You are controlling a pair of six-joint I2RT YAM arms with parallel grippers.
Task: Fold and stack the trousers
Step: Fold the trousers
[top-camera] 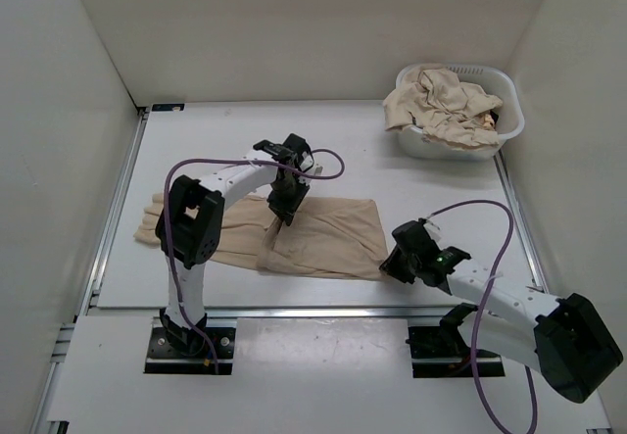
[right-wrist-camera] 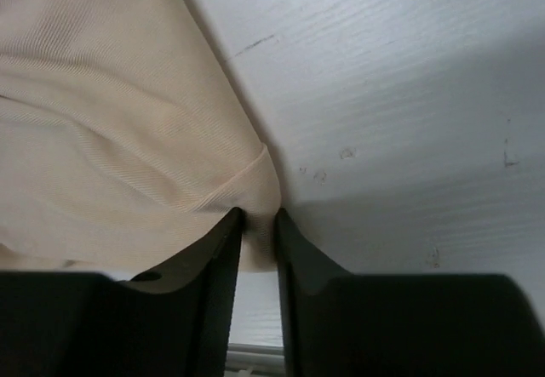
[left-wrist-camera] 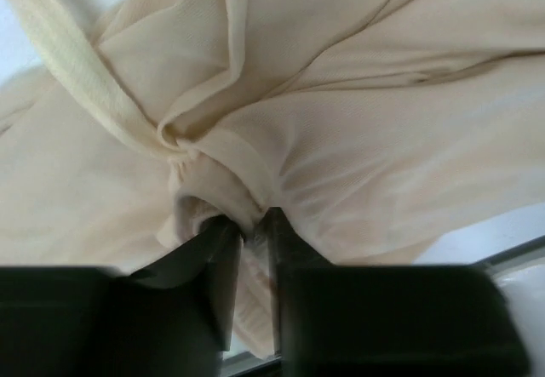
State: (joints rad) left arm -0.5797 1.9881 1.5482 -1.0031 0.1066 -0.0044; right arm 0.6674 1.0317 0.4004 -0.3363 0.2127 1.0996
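The beige trousers (top-camera: 328, 238) lie spread across the table's near middle, legs running left. My left gripper (top-camera: 286, 211) is shut on a bunched fold of the trousers (left-wrist-camera: 255, 122) near their middle top edge; cloth is pinched between the jaws. My right gripper (top-camera: 390, 261) is shut on the right near corner of the trousers (right-wrist-camera: 128, 122), its fingers (right-wrist-camera: 223, 241) low on the white table (right-wrist-camera: 409, 96).
A white slotted laundry basket (top-camera: 509, 111) stands at the back right, filled with more beige cloth (top-camera: 441, 106). White walls enclose the table on the left, back and right. Purple cables loop over both arms.
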